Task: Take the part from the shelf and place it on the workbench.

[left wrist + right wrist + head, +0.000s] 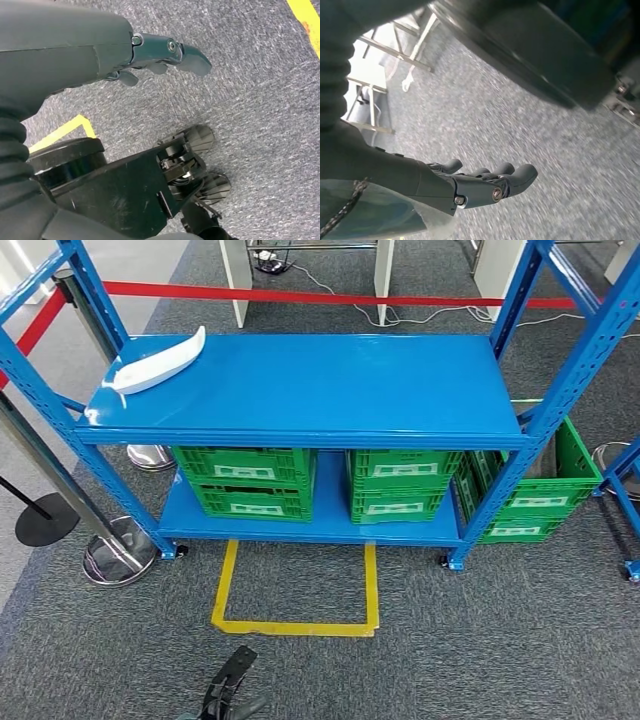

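White part point(155, 367) lies at ten o'clock on my blue shelf point(317, 390), near its edge. My left hand point(158, 55) and right hand point(482, 182) hang empty, fingers extended. Risk: a careless reach could push it off.

Head cam high, facing down at shelf point(302, 390); wrist cams close over shared carpet point(264, 125).

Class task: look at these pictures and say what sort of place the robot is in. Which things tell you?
Probably a factory-style test area: a blue metal shelf holding green crates, a yellow floor marking, and red barrier tape.
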Robot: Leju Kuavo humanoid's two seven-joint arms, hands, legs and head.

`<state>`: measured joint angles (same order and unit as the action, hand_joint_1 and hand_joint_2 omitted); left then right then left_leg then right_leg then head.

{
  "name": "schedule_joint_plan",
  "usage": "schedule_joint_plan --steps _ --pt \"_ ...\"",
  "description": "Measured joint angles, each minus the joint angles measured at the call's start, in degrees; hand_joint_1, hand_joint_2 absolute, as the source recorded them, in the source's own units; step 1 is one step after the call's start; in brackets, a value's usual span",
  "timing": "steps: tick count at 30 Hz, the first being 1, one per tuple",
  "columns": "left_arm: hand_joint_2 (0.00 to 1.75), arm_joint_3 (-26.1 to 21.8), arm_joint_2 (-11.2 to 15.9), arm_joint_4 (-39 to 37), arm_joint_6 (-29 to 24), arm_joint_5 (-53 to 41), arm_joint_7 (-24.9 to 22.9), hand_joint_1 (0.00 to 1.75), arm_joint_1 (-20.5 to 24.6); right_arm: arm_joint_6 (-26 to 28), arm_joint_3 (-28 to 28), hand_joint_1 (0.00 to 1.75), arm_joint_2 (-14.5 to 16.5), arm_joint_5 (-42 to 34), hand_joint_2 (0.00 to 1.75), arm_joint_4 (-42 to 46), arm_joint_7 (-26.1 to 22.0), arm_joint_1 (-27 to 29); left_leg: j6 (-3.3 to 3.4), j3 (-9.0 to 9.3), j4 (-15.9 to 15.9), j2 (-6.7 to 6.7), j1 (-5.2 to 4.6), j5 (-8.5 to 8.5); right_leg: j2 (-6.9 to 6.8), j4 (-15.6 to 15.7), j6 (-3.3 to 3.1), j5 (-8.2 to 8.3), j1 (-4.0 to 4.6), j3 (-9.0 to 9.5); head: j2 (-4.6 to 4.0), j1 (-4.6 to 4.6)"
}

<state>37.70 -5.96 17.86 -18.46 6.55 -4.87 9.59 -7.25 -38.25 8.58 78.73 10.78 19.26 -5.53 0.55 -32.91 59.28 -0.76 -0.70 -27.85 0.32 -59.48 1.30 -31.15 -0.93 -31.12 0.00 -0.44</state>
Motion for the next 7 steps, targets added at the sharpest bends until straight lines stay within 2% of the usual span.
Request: schedule_joint_plan --steps 7 --pt "0.00 0.0 0.1 0.0 -0.5 -1.1 0.0 0.00 0.5 -0.1 0.0 0.00 0.1 0.1 0.00 0.0 0.6 0.8 -0.01 0.00 0.0 -0.02 0.00 -0.02 0.00 0.3 0.07 0.05 -0.01 0.17 0.00 0.01"
